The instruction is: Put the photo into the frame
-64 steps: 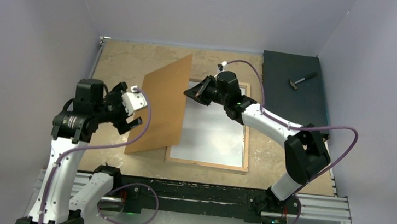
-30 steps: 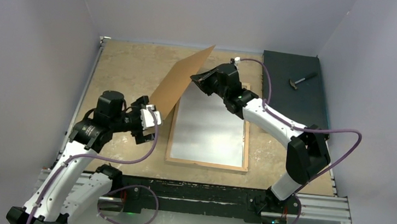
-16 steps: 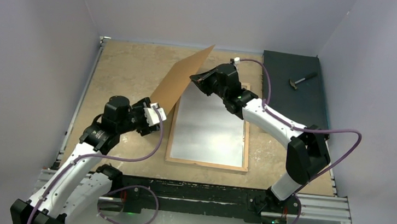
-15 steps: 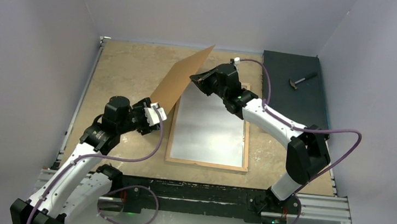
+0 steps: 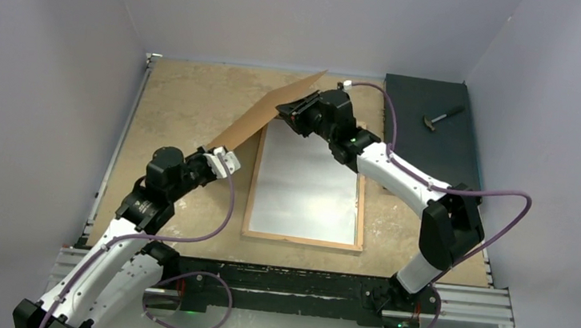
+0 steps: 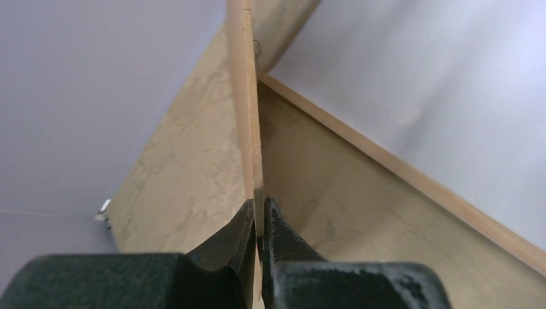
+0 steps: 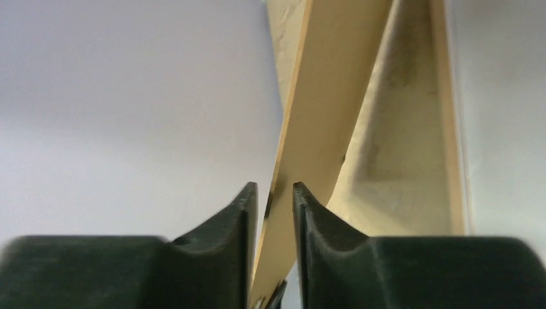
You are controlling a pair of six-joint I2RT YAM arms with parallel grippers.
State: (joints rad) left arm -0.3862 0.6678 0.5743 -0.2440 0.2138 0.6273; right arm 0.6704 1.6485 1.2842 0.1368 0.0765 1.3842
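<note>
The frame (image 5: 301, 241) lies flat mid-table, its wood-coloured rim up. A pale grey sheet fills its opening; whether that is the photo I cannot tell. A plain brown backing board (image 5: 264, 117) leans steeply over the frame's left edge. My left gripper (image 5: 219, 157) is shut on the board's near lower corner, and in the left wrist view the board's thin edge (image 6: 244, 96) runs up from my left gripper (image 6: 259, 209). At the board's far top edge, my right gripper (image 5: 288, 109) has its jaws slightly apart. The board (image 7: 322, 116) passes loosely through my right gripper (image 7: 275, 190).
A black slab (image 5: 426, 145) lies at the back right with a small hammer (image 5: 442, 117) on it. Grey walls close in the marbled table (image 5: 188, 106) on three sides. The frame's rim (image 6: 399, 170) runs just right of the left gripper.
The left gripper came forward and closed on the board's lower corner. The right jaws have parted from their hold at the board's top edge. The board has tipped more upright.
</note>
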